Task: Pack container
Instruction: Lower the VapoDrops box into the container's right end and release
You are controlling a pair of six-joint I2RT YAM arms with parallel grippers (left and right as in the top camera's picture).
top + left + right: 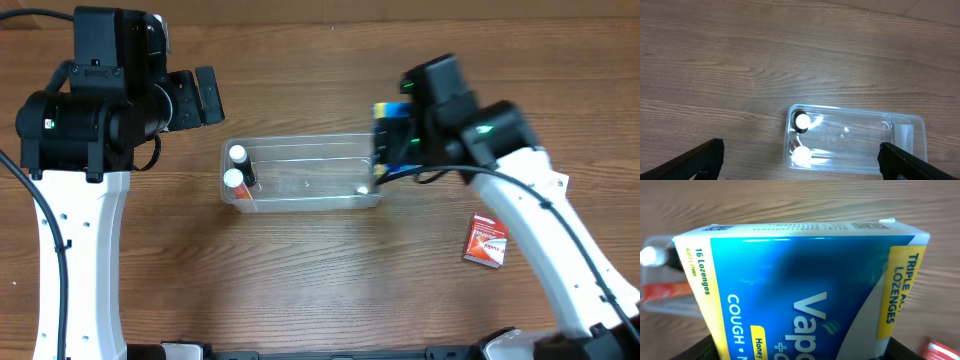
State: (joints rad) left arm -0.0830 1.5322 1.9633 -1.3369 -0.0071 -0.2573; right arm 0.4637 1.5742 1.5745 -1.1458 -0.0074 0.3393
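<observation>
We see the right gripper clamped on a blue lozenge box, its dark fingers pressed to the box's two sides. The box hangs just over the end of the container nearest that hand, and we cannot tell whether it touches the rim. The clear container lies on the wooden table, between the two hands. At its end far from the right gripper and nearer the left one, two white-capped bottles stand side by side. At the end under the held box lies a small pale item that we cannot identify. The left gripper hovers spread wide, holding nothing, up and off from the bottle end. A red box lies on the table to the right of the right gripper, outside the container.
</observation>
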